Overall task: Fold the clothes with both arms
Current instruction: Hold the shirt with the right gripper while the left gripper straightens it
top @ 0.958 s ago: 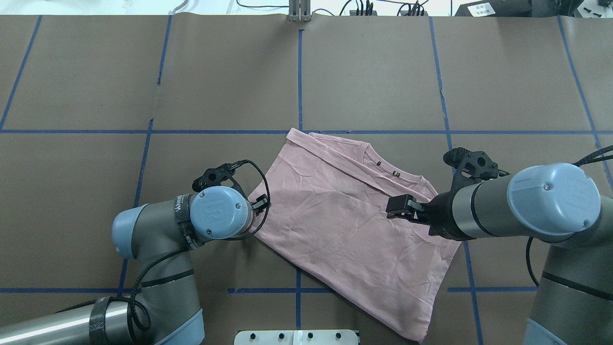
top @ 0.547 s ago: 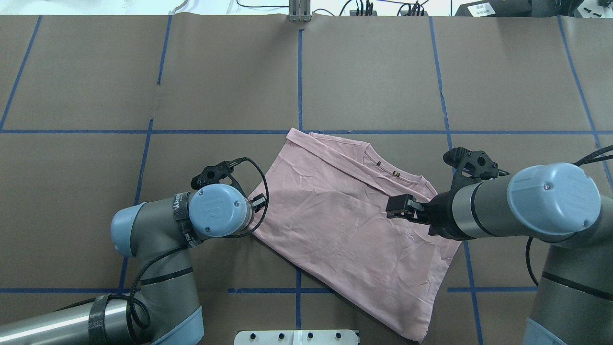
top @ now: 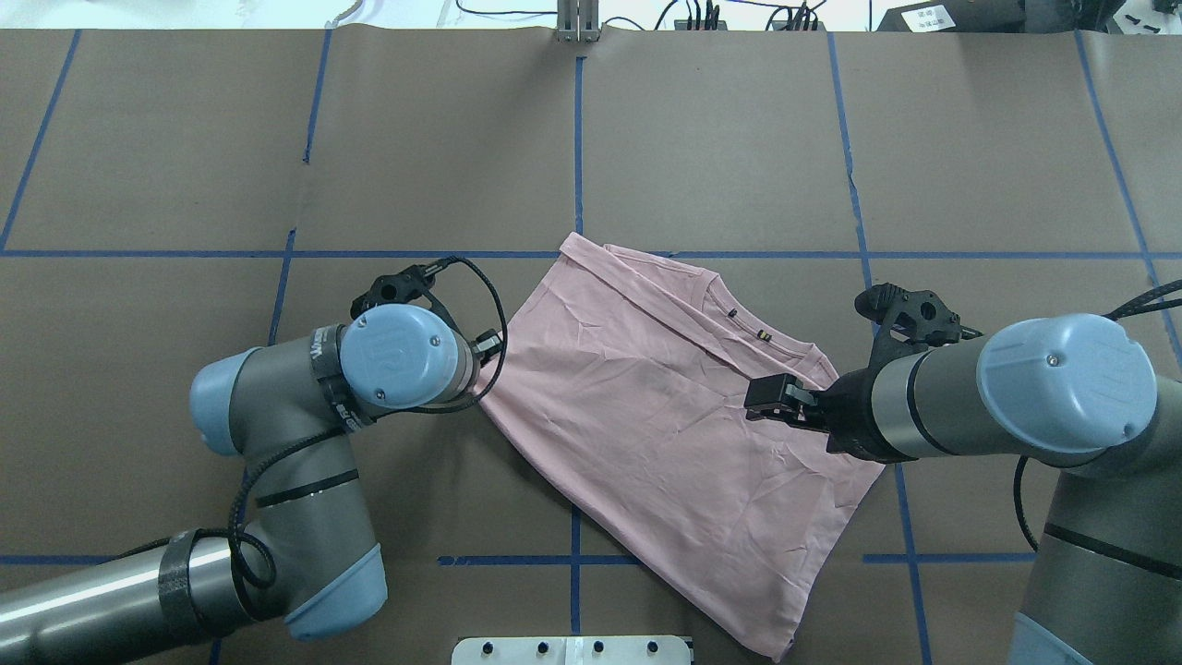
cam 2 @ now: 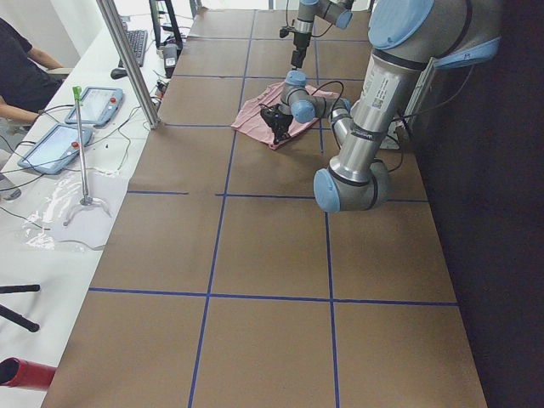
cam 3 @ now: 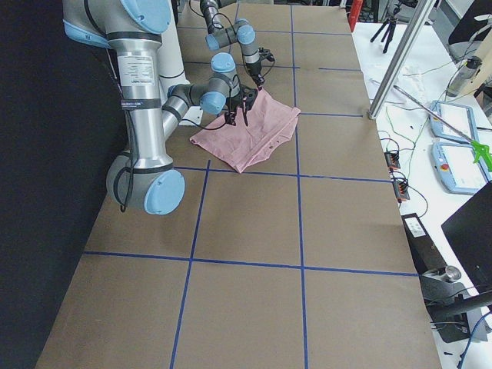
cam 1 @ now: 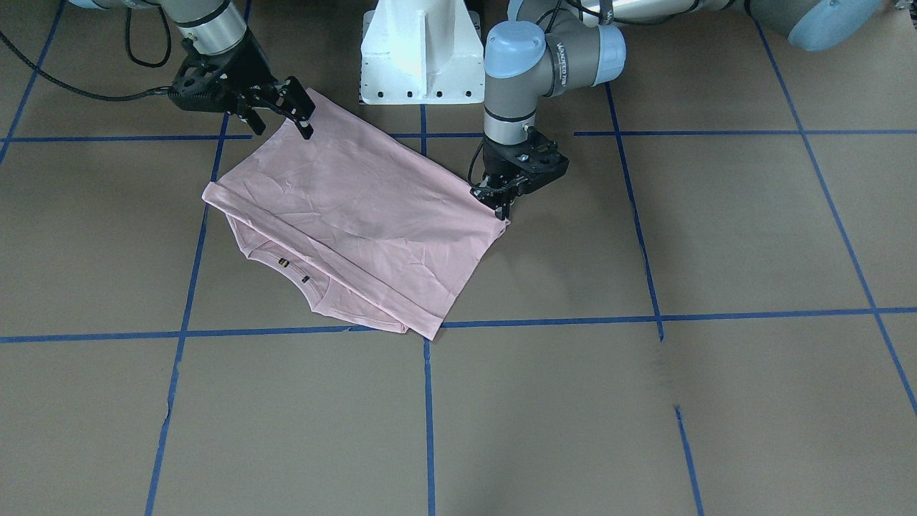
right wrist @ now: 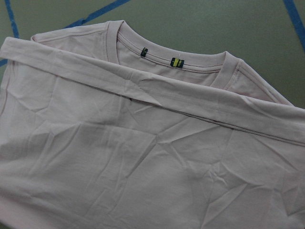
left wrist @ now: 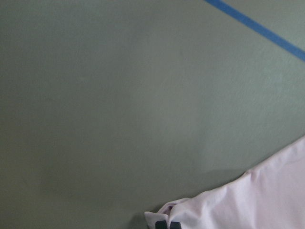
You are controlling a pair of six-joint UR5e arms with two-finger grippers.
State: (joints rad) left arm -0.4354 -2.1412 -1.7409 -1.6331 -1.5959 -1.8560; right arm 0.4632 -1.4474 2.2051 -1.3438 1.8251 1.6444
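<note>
**Shirt folded once, further folds to go**

Progress looks like roughly the first fold. The pale pink T-shirt (top: 646, 416) lies at a slant on the table (top: 739, 139), near the robot's side. Its lower half is doubled up over the body, so the hem band runs straight across just below the collar (right wrist: 181, 64). The collar and its two small labels are left uncovered. The cloth lies fairly flat with light creases.

The left gripper (cam 1: 501, 201) is clamped on the shirt's corner at the robot's left. The left wrist view shows dark fingertips (left wrist: 167, 224) pressed together with pink cloth bunched around them. The right gripper (cam 1: 283, 115) hangs over the opposite corner with its fingers apart, and I cannot tell whether it touches the cloth.

Judging by the broad shape, at least one more fold is still needed, probably side to side. The pinched corner may be what starts it.

No bin, basket or tray shows in any view.
</note>
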